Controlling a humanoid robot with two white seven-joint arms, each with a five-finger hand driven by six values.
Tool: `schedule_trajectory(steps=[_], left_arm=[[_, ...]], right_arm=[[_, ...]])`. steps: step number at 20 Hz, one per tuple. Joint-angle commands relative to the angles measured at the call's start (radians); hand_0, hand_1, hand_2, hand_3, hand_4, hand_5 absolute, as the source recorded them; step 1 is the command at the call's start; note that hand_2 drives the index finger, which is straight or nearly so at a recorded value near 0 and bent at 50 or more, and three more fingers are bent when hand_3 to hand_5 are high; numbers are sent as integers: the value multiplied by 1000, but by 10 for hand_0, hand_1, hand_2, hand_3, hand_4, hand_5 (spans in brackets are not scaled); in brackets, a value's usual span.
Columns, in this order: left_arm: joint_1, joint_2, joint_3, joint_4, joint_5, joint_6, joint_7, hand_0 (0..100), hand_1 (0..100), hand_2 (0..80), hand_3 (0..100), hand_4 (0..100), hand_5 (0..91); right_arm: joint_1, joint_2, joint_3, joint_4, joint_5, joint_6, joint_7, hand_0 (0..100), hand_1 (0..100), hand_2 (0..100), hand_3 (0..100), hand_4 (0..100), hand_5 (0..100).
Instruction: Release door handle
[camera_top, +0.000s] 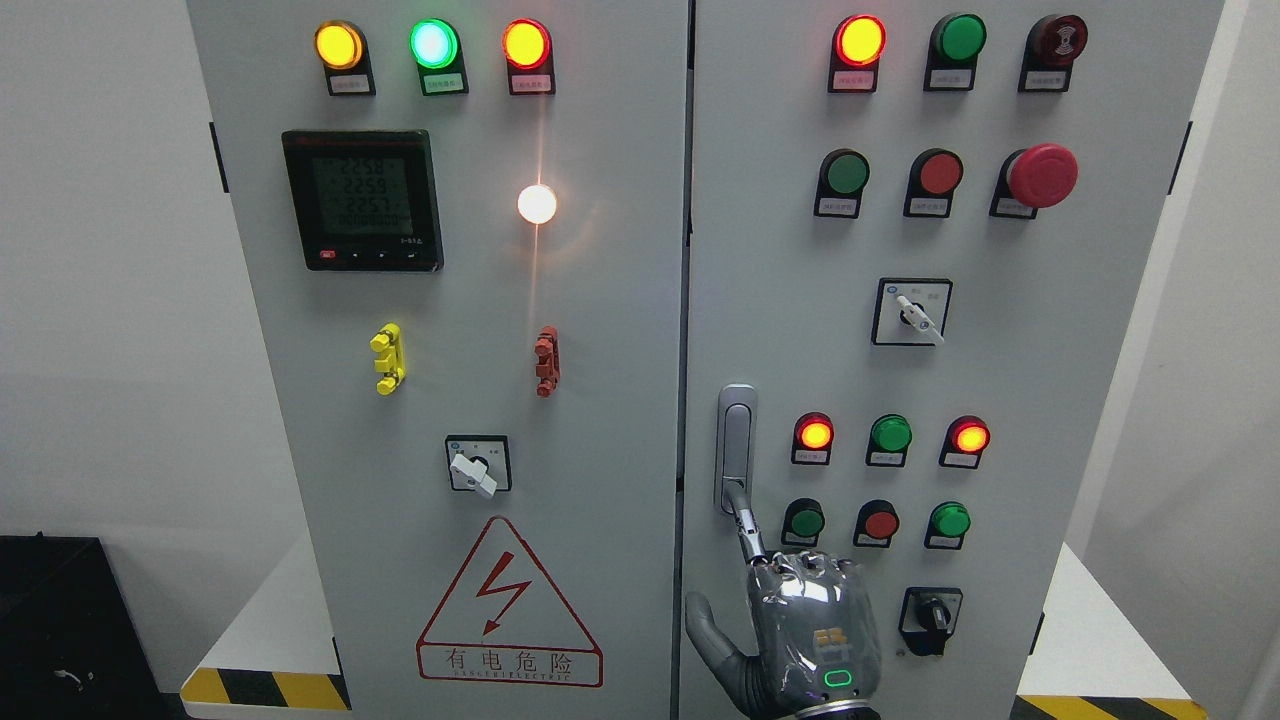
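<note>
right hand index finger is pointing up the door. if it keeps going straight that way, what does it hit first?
Likely the door handle: the right hand has one finger already at its lower end, seemingly touching it, though depth is unclear.

wrist of hand (800, 640): cut off by bottom edge | button labels (951, 79): too small to read

Left of the red mushroom button (1041, 175) sit a digital meter (362, 200), yellow clip (388, 359), red clip (546, 361) and, lowest, a lightning warning triangle (509, 605).
</note>
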Motion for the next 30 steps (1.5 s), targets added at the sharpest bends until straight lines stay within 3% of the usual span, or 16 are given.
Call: schedule_trajectory(steps=[1,30], left_arm=[[17,0,0,0,-1,-1,0,120,556,0,0,0,0],[17,0,0,1,1,-1,0,120,556,0,0,0,0]], right_arm=[[2,1,0,6,-1,1,1,439,277,98,998,975,1000],[7,1,-1,16,-1,2,2,438,282,113,1000,977,1000]])
